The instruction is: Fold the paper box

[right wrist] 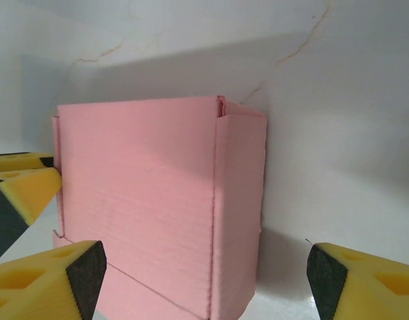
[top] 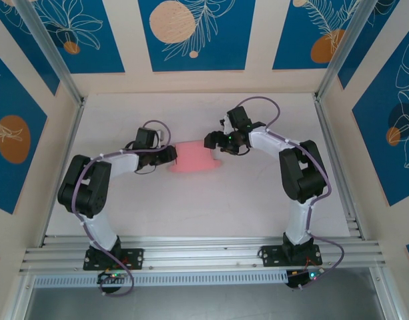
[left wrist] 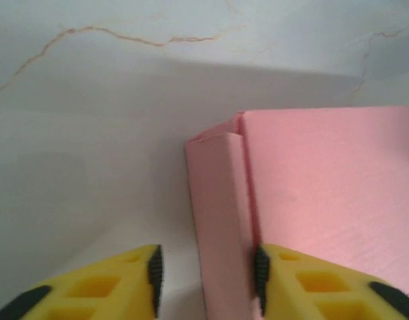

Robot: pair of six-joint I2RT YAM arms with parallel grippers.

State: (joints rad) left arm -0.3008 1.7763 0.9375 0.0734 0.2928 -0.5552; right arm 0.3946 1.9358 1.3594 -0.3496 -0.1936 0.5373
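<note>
Straddling the left side flap of the paper box [top: 194, 159], the left gripper [top: 169, 155] has its jaws narrow. In the left wrist view one pad is against the fold of the box [left wrist: 324, 200] and the other is just off the flap, so no firm pinch yet. The right gripper [top: 211, 141] sits at the box's far right corner, jaws wide, holding nothing. The box [right wrist: 137, 213] sits mid-table between the two.

Risks, as a judgement:
- An off-centre squeeze could crease the thin flap.
- It could also shove the unheld box right, into the open fingers.
- The flap may spring back.
- The grippers are near each other, so a clash is possible.

Bare table [top: 191, 213] lies near and far of the box, with the frame rails well apart from it.
</note>
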